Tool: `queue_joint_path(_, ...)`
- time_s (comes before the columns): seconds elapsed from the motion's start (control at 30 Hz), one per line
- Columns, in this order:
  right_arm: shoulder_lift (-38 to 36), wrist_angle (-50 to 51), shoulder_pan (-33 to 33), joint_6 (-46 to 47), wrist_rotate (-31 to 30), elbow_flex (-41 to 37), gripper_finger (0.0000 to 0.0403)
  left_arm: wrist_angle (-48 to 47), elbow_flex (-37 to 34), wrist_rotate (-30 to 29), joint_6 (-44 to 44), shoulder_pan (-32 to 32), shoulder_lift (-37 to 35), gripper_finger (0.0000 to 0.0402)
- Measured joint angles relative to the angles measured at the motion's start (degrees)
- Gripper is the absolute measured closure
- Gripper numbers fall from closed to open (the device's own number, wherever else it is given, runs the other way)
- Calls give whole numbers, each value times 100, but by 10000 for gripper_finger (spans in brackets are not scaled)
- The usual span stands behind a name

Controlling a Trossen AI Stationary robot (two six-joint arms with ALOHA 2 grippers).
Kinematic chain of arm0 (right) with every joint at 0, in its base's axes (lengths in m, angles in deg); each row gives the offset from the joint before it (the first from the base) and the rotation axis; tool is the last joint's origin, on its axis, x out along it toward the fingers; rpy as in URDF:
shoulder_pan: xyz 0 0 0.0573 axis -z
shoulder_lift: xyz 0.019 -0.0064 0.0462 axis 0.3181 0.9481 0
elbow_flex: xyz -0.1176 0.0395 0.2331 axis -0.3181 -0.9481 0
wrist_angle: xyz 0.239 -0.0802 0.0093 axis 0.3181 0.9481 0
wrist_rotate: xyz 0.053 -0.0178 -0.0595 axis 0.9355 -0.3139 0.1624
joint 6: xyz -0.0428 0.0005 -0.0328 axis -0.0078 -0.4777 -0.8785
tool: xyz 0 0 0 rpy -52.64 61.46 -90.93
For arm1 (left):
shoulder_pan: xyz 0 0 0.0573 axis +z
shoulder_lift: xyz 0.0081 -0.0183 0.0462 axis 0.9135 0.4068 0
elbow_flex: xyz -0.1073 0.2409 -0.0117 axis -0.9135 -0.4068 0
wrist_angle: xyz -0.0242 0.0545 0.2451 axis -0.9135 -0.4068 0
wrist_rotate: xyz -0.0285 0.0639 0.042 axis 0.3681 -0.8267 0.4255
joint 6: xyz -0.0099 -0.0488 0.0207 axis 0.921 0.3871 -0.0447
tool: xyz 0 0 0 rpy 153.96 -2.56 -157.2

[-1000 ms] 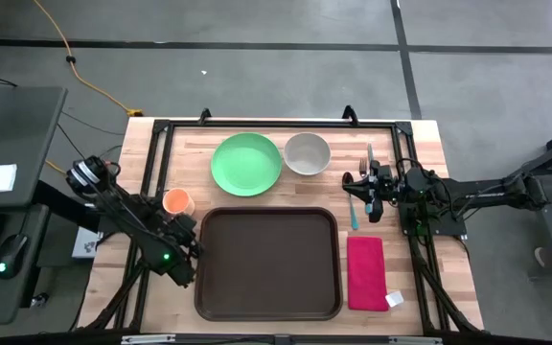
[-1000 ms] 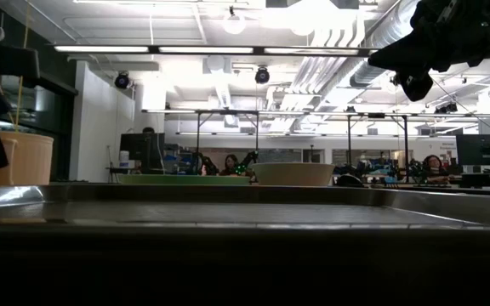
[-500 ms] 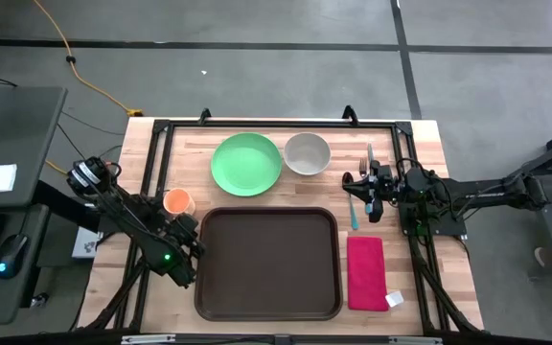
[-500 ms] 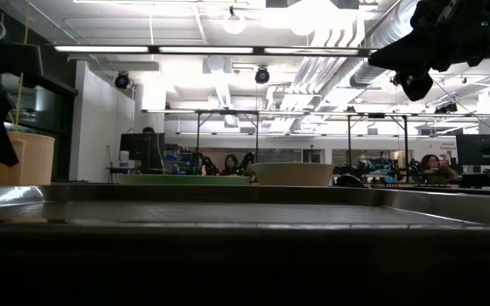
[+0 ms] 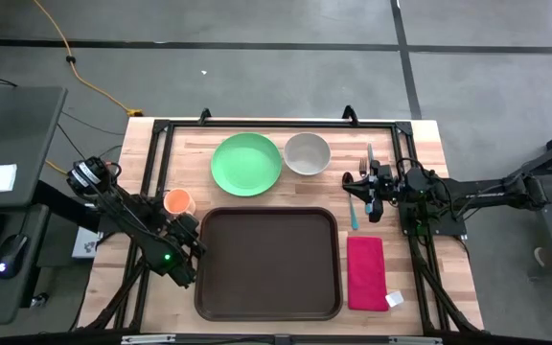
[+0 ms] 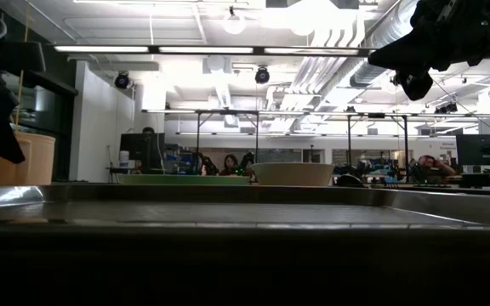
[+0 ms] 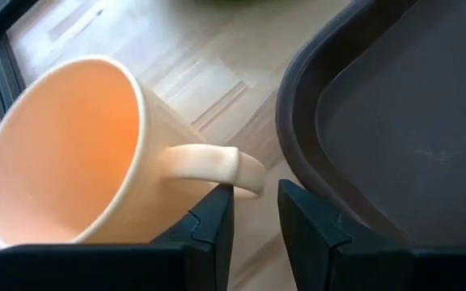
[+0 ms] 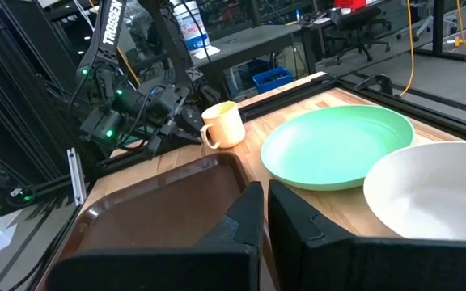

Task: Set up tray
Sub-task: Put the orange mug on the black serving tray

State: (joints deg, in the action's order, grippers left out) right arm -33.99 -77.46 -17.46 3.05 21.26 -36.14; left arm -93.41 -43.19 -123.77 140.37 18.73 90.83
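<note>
The dark brown tray (image 5: pixel 266 264) lies at the table's near middle, with nothing on it. An orange cup (image 5: pixel 177 201) stands upright on the wood just off the tray's far left corner, its handle (image 7: pixel 217 164) turned toward my left gripper (image 7: pixel 256 198). That gripper slants down at the cup from the near side, and its open fingertips reach the handle's outer bend. My right gripper (image 5: pixel 370 196) hovers shut and level over the cutlery at the right, holding nothing. My left gripper has one fingertip (image 7: pixel 221 202) overlapping the lower end of the cup's handle (image 7: pixel 245 182). The other fingertip stands clear beside the tray's rim. I cannot tell whether either finger touches the handle. The cup rests on the table.
A green plate (image 5: pixel 246 164) and a pale bowl (image 5: pixel 307 153) sit side by side behind the tray. A red napkin (image 5: pixel 366 273) lies right of the tray. A fork (image 5: pixel 350 180), a knife (image 5: pixel 369 158) and a teal-handled spoon (image 5: pixel 354 213) lie under the right arm.
My left gripper has turned a little at the wrist beside the cup without shifting place. In the low view its dark shape now covers more of the cup's side. The cup has stayed where it was.
</note>
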Motion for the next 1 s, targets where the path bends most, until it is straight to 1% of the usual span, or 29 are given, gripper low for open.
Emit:
queue_joint_path(0.17, 0, 0, 1, 23, 0, 0, 402, -68, -27, -11, 0, 0, 0, 273)
queue_joint_path(0.37, 0, 0, 1, 24, 0, 0, 402, 440, -348, -135, 7, 0, 0, 273)
queue_joint_path(0.5, 0, 0, 2, 63, 0, 0, 402, 417, -378, -325, 19, 0, 0, 273)
queue_joint_path(0.83, 0, 0, 0, 66, 0, 0, 402, 348, -378, -426, -95, 0, 0, 274)
queue_joint_path(1.0, 0, 0, 2, 96, -1, 0, 402, 596, -570, -538, -109, 0, -2, 298)
